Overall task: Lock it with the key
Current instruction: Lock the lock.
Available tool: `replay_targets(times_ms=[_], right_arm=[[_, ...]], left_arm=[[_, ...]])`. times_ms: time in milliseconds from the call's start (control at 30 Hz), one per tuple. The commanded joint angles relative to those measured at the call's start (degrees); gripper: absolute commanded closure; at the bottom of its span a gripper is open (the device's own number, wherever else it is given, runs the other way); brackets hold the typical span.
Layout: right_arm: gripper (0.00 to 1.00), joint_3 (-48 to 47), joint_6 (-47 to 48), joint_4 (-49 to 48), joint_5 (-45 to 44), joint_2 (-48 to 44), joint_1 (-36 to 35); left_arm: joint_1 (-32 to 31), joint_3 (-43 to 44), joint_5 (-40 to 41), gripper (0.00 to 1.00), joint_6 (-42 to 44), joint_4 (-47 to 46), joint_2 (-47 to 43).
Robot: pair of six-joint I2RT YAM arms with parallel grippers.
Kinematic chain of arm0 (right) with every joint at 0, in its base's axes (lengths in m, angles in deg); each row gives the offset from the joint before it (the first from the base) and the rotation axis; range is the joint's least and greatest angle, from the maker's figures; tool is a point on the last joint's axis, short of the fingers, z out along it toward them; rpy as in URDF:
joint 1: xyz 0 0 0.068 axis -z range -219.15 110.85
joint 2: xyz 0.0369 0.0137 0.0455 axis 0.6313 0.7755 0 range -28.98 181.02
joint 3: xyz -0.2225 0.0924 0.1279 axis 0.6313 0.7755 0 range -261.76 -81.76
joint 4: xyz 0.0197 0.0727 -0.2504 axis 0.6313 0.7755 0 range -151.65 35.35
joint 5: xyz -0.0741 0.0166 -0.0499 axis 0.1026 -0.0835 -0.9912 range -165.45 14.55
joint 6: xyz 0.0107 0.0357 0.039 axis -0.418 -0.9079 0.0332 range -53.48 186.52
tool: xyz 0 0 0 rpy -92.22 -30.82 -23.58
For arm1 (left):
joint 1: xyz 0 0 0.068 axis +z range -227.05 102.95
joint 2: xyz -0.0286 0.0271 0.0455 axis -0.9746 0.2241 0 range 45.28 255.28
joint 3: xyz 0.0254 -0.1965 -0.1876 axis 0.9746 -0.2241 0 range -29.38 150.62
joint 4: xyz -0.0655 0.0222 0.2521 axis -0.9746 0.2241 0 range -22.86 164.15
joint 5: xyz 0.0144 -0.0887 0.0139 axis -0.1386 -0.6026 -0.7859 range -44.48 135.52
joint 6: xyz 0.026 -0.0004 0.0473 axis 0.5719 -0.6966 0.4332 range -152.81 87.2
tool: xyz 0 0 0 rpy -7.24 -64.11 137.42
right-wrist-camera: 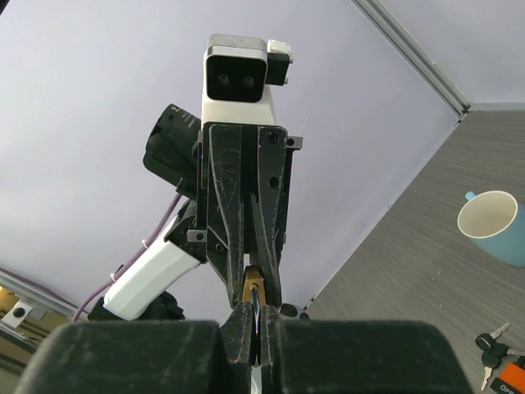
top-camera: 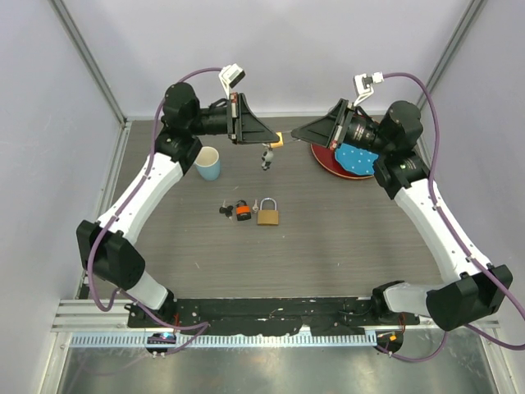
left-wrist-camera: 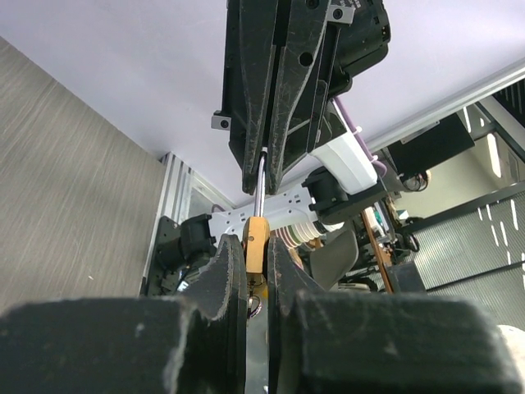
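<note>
The key, a small bunch with black heads, lies on the table beside the big brass padlock. No gripper touches either. It also shows in the right wrist view as the key at the lower right corner. Both arms are raised and meet tip to tip above the table's far part. My left gripper is shut on a tiny brass padlock, whose keychain dangles below. My right gripper is shut on the thin silver shackle of that tiny padlock.
A light blue cup stands at the back left of the table. A red plate with a blue cloth sits at the back right under the right arm. Grey walls enclose the table on three sides.
</note>
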Motion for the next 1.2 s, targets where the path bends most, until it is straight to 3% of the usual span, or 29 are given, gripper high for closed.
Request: replay_targets(times_ms=[0,233,400,600,767,967,1067,1133,1167], right_arm=[[0.99,-3.3,2.8,2.8,3.4,2.1,-5.3],[0.99,-5.2,6.5,8.0,6.6,3.5,-4.2],[0.98,-7.4,10.5,14.2,10.4,5.6,-4.1],[0.98,-11.1,17.1,23.7,11.9,8.0,-3.9],[0.99,-13.6,21.4,29.1,11.9,9.5,-3.2],[0.99,-15.7,23.0,32.1,11.9,11.0,-3.2],[0.98,-16.1,23.0,32.1,12.0,11.6,-3.2],[0.98,-16.4,22.9,32.1,11.8,11.8,-3.2],[0.99,-16.4,22.8,32.2,11.6,12.0,-3.2]], left_arm=[[-5.3,3.6,4.4,1.0,5.1,3.2,0.3],[-0.6,0.6,2.8,0.69,9.9,10.4,-4.0],[1.6,0.2,-1.9,0.61,12.6,13.0,-5.1],[1.9,4.0,-3.7,0.48,26.1,32.5,-5.3],[1.6,5.8,0.7,0.46,38.6,52.5,-5.2],[-1.5,1.3,2.7,0.48,39.0,52.2,-6.5],[-2.3,0.4,3.0,0.62,38.0,50.9,-6.4],[-2.5,-0.1,2.9,0.79,35.9,48.2,-6.3],[-2.7,-0.3,2.7,0.95,35.1,47.0,-6.3]])
